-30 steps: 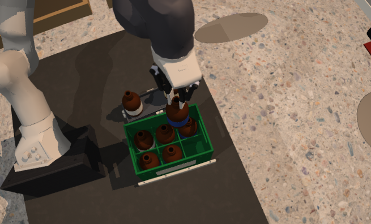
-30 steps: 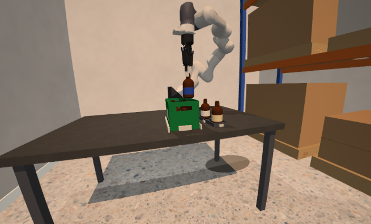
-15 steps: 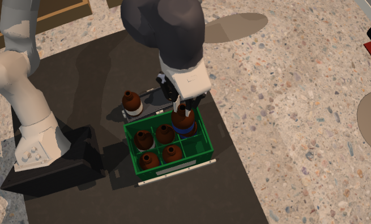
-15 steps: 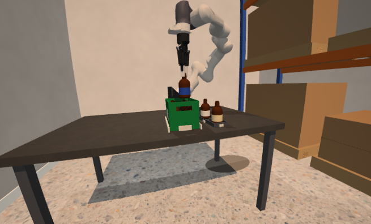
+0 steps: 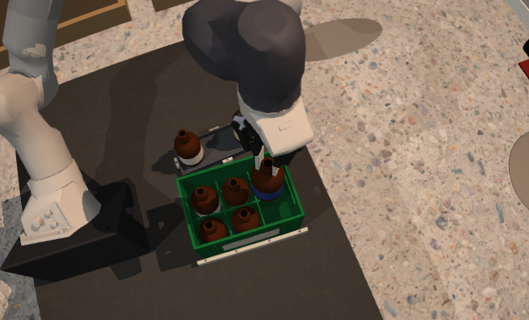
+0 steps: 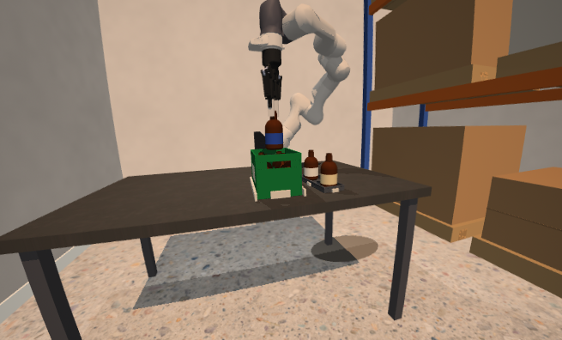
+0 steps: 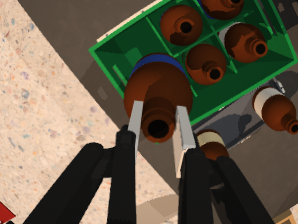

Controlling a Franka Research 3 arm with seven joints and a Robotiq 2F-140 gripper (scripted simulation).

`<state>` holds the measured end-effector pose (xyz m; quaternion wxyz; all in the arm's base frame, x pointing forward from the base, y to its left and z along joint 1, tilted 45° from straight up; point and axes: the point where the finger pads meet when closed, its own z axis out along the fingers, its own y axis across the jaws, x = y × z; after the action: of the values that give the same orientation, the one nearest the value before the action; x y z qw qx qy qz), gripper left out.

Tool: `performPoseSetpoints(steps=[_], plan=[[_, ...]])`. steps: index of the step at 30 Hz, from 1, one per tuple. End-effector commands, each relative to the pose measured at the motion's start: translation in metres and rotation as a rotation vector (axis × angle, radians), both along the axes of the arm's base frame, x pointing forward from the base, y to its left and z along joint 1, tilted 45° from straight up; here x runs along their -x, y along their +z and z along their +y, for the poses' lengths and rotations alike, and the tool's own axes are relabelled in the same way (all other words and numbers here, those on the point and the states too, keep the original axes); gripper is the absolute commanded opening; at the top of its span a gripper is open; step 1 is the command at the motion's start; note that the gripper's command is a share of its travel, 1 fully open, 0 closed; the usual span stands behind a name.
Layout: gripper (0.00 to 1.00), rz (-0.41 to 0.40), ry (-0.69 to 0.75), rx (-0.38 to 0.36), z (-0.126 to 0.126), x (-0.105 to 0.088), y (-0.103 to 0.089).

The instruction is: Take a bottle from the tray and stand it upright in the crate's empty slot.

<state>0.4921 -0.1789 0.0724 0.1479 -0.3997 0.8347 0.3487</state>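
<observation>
Cardboard boxes [image 6: 446, 172] on shelving [image 6: 367, 86]

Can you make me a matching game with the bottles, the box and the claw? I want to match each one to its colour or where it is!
Things:
1. blue-label bottle
2. white-label bottle
3. crate
4. claw

Clues:
a. green all over
b. standing on the tray
c. shut around a bottle's neck
d. hanging above the crate

Right pairs: 1-d, 2-b, 3-a, 4-c
</observation>
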Motion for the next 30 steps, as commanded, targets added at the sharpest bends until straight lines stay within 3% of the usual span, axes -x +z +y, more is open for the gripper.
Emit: performPoseSetpoints(steps=[1, 30], plan=[[0.0, -0.013, 0.007, -0.006, -0.004, -0.003, -0.002], [0.0, -0.013, 0.007, -0.006, -0.024, -0.012, -0.022]])
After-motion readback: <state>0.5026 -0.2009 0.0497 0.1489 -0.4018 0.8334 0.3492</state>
